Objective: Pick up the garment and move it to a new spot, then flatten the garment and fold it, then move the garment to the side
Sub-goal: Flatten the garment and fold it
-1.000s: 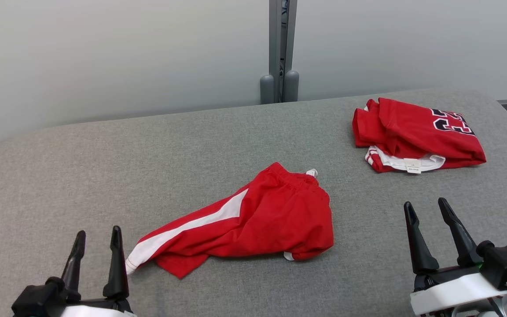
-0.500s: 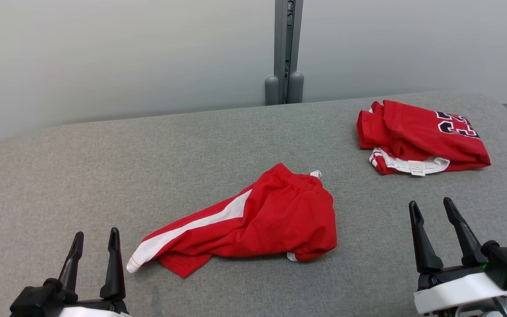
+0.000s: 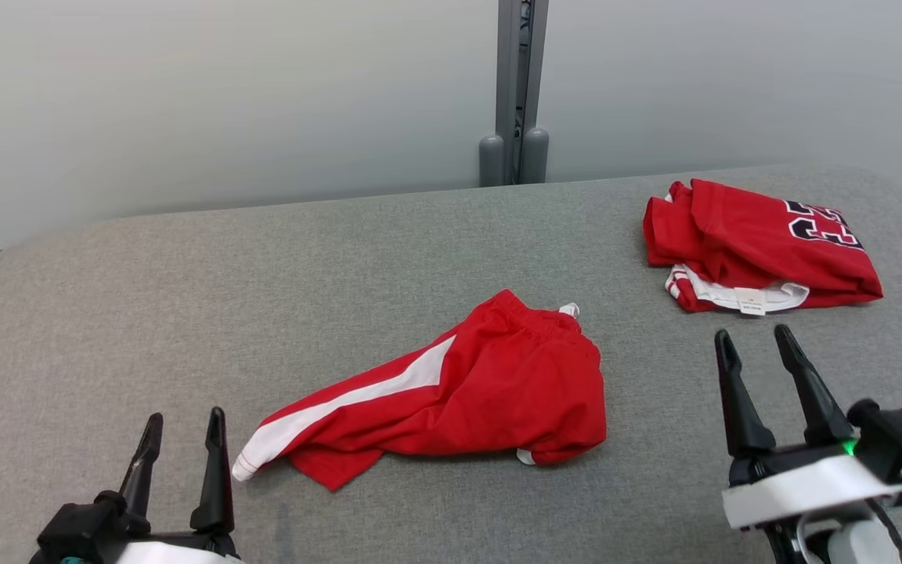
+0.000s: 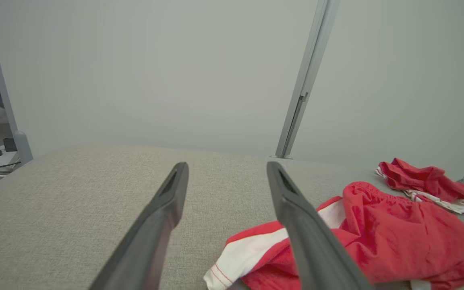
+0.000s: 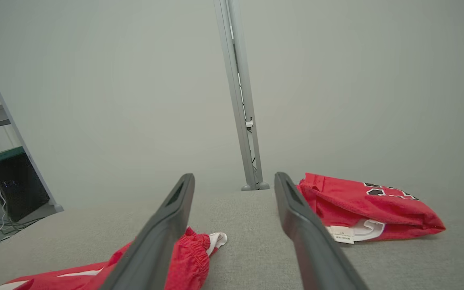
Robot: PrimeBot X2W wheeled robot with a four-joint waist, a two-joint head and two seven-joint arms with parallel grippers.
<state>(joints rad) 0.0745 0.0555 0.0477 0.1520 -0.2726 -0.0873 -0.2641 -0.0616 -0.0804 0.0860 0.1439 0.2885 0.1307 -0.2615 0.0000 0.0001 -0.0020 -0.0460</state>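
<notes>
Both open and empty, the left end effector (image 3: 186,415) and right end effector (image 3: 752,332) flank red shorts (image 3: 482,392) on a perhaps padded counter (image 3: 302,266).

Shorts (image 3: 467,399) centre of table (image 3: 185,298); jersey (image 3: 756,243) behind, right.

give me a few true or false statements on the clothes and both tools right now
1. The left tool and the right tool both stand open. True.
2. The red shorts and the folded red jersey both lie on the grey surface. True.
3. The jersey sits on top of the shorts. False: they lie apart, the jersey at the far right.
4. The right tool holds the jersey. False: it holds nothing and stops short of the jersey.
</notes>
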